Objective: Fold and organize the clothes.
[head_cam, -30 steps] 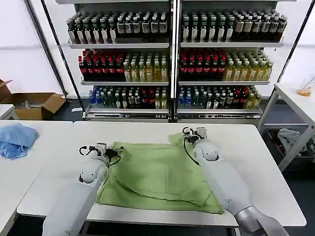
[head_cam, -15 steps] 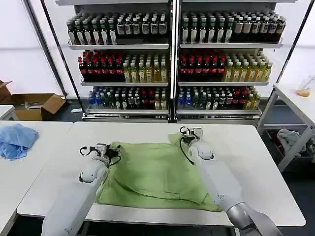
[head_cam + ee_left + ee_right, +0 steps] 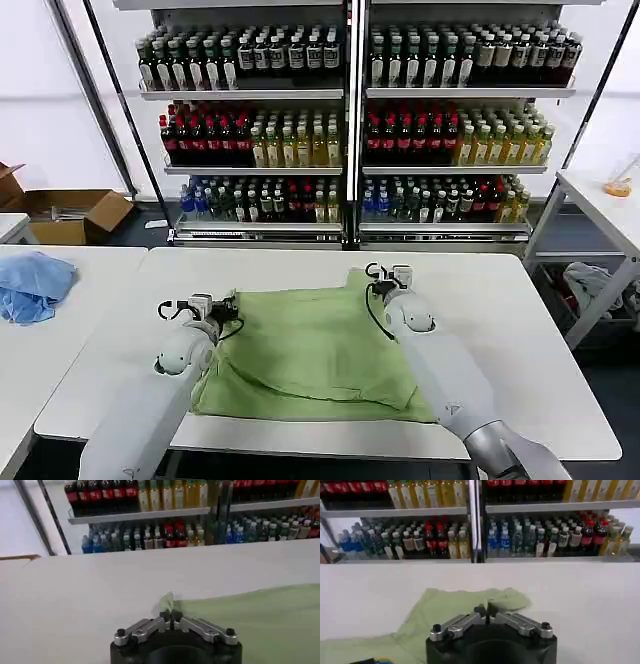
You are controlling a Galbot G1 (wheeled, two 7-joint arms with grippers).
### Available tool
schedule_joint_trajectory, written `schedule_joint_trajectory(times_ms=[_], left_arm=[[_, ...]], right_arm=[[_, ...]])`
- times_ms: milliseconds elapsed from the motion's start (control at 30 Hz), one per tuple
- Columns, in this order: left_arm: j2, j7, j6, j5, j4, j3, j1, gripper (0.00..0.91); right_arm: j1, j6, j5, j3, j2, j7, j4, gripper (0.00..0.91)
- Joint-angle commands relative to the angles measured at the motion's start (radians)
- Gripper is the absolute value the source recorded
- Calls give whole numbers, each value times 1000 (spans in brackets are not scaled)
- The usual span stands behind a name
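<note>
Garment: light green soft-fabric T-shirt (image 3: 315, 350) spread nearly flat on the white counter (image 3: 520, 340), plain side up; shallow creases across it; one layer doubled along the near edge; a sleeve bunched at the far right corner.
Left gripper (image 3: 170, 615): fingers pressed together, pinching the T-shirt's far left corner.
Right gripper (image 3: 484, 611): closed on the bunched far right sleeve.
Beyond: shelves of bottles (image 3: 350, 120).

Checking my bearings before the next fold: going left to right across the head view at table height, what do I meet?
Crumpled light blue cloth → left gripper, pinching the shirt's corner → light green soft-fabric T-shirt → right gripper, at its far corner → grey garment beyond the white table.
</note>
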Motion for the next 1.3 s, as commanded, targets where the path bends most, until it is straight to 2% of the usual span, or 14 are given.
schedule_joint_trajectory(times_ms=[33,467,800,1100,1300], left_arm=[[34,-2,-4,-59,-164,-63,73,30],[86,-3,7,-126,-383,-183,227,30],[127,4,18,-122,-548,-254,418,30],[141,10,25,-98,-586,-268,515,30],[156,15,23,-71,-579,-259,536,20]], right_arm=[[-58,13,2,4,-48,10,225,0],[-268,-27,14,95,-152,40,589,0],[-564,-47,-28,190,-194,56,878,0],[-790,-54,-85,294,-185,55,1030,0],[-867,-43,-150,321,-148,48,1019,0]])
